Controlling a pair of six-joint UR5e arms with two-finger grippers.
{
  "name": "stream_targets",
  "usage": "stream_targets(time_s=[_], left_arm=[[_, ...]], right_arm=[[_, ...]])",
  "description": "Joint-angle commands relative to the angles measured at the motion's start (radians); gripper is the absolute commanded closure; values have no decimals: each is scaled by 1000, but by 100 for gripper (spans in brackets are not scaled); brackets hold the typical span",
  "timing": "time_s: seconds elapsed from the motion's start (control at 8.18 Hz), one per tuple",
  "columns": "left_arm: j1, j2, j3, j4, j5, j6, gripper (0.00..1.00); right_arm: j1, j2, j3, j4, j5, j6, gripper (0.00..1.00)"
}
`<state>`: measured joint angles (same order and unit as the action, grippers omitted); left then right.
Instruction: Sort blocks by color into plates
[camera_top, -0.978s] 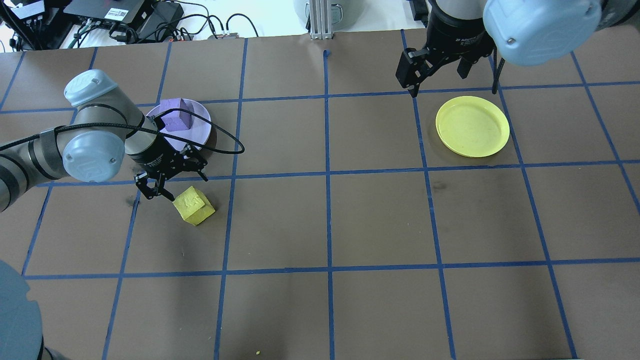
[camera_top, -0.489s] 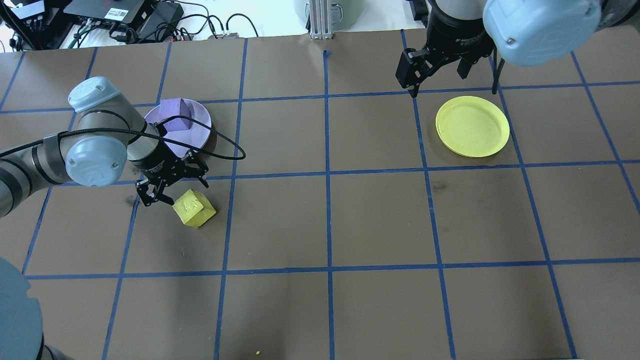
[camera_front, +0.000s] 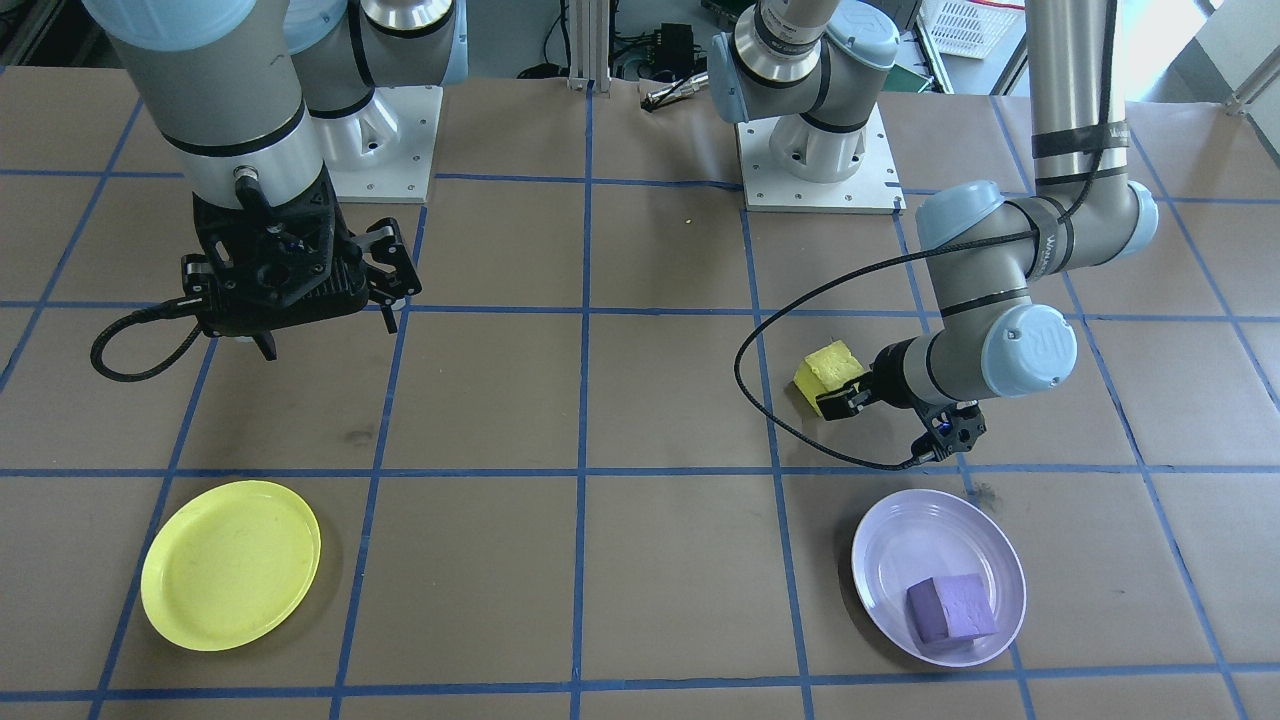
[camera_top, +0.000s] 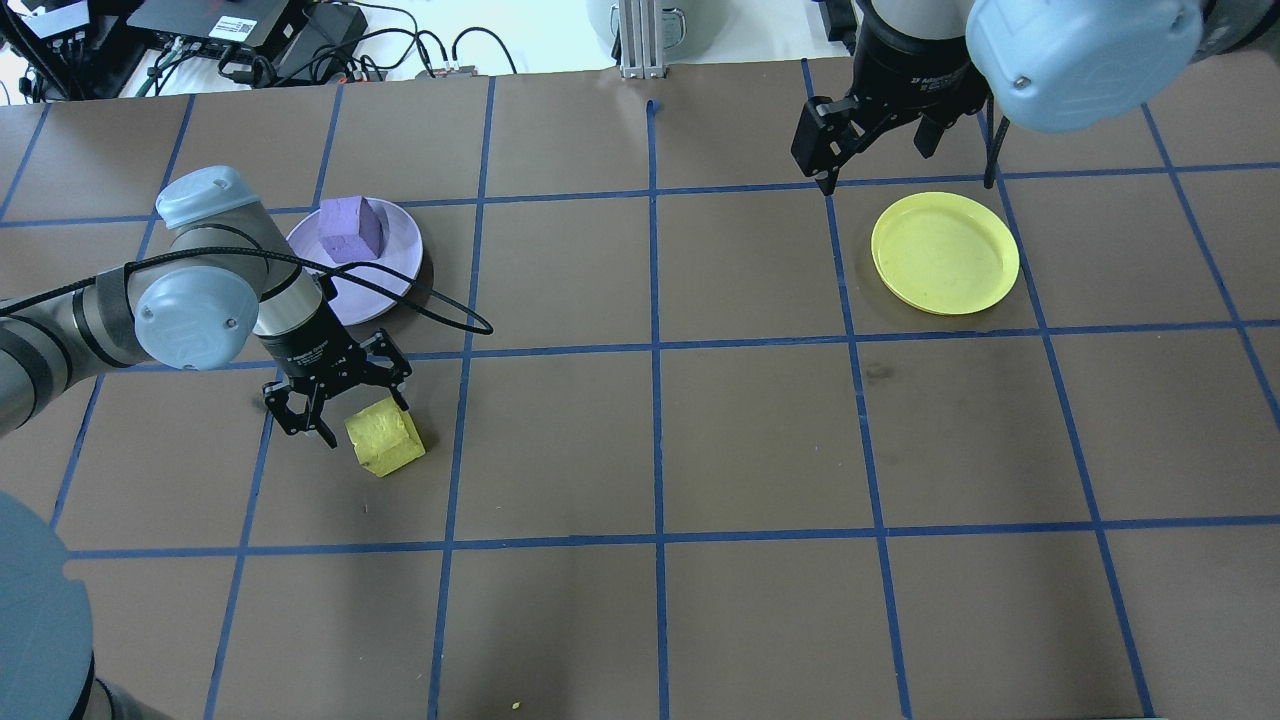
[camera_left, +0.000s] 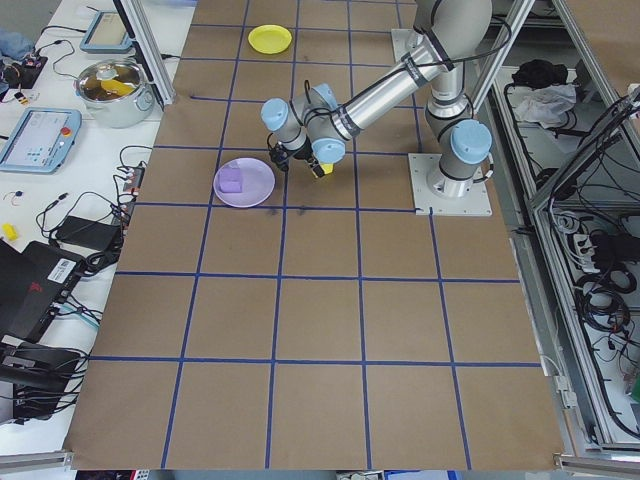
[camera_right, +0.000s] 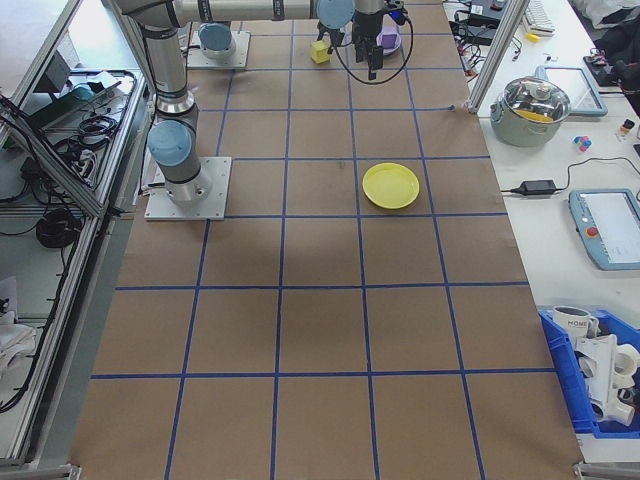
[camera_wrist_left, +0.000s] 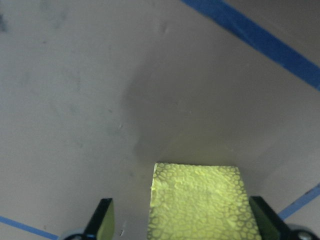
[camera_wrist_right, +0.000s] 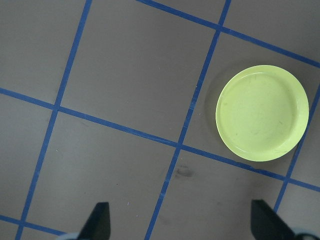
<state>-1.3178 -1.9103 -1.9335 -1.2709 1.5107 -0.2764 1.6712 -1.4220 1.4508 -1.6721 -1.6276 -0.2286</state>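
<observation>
**A:** Legible marks, item by item?

**B:** Item one: white mug (camera_right: 575, 325) in the blue bin (camera_right: 565, 382) beside the bench, the word "HOME". Item two: round joint cap (camera_front: 1032, 348) on the left arm, a "UR" emblem.

**A:** Further entries?

**B:** White lettering on the right arm's wrist (camera_top: 920, 75) and a white label on a black device (camera_top: 232, 24) behind the bench, both too small to read.

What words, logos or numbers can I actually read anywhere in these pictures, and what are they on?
"UR": on the left arm's blue joint cap.
"HOME": on the white mug beside the table, in the right side view.
Too blurred to read: the white lettering on the right wrist.
Too small to read: the label on the black box behind the table.
</observation>
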Motion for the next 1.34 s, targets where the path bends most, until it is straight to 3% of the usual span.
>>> stream_targets(time_s=[0.0,0.24,0.61,0.73,0.98,1.22], left_arm=[[-6,-1,1,-10,2,0,6],[-17,-7,-1,-16,2,6,12],[-17,-3,1,-13,0,55,83],[-26,13,1,-10,-13,52,100],[-142,51,2,-8,-23,52,100],[-323,74,27,23,-88,39,100]], right_arm=[[-1,0,0,0,0,0,0],[1,0,0,0,0,0,0],[1,0,0,0,0,0,0],[1,0,0,0,0,0,0],[-1,0,0,0,0,0,0],[-1,0,-1,0,-1,0,0]])
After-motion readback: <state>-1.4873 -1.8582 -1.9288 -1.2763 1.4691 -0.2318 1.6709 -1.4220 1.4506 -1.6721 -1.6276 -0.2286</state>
